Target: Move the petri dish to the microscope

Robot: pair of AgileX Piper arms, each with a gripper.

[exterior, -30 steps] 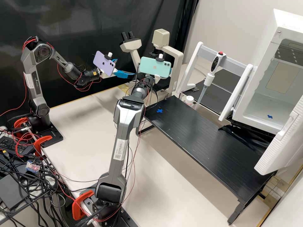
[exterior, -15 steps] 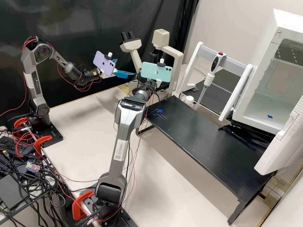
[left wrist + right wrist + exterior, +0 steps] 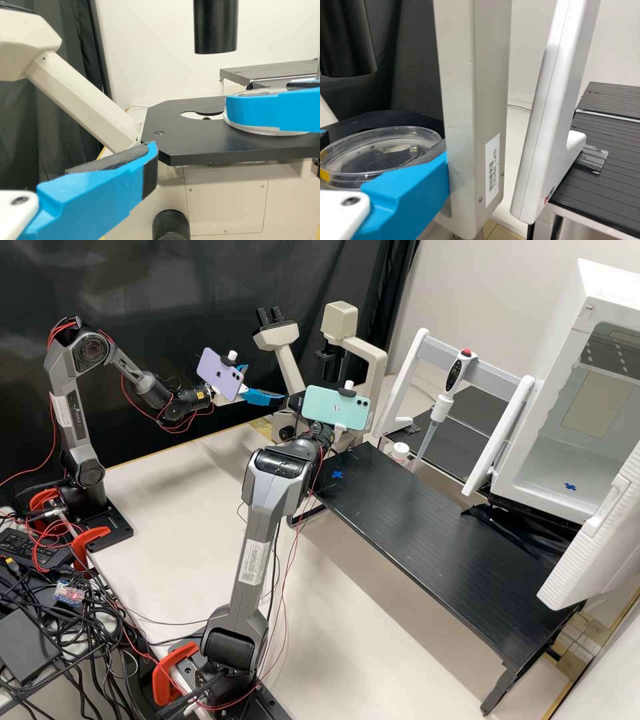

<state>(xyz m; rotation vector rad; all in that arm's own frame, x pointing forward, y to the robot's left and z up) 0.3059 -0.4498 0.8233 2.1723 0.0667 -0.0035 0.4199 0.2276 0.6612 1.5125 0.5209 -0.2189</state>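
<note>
Petri dish [image 3: 385, 150]: over the black stage [image 3: 185, 145] of the microscope [image 3: 370, 357]; contact with stage, cannot tell. Right claw [image 3: 327, 431] clamped on its sides. Left claw [image 3: 265, 383] beside the microscope, fingers apart. Black shelf [image 3: 427, 527] nearby.

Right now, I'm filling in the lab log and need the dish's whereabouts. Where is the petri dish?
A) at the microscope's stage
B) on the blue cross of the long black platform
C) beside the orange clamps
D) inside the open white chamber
A: the wrist views show the petri dish at the black stage of the microscope.
</note>
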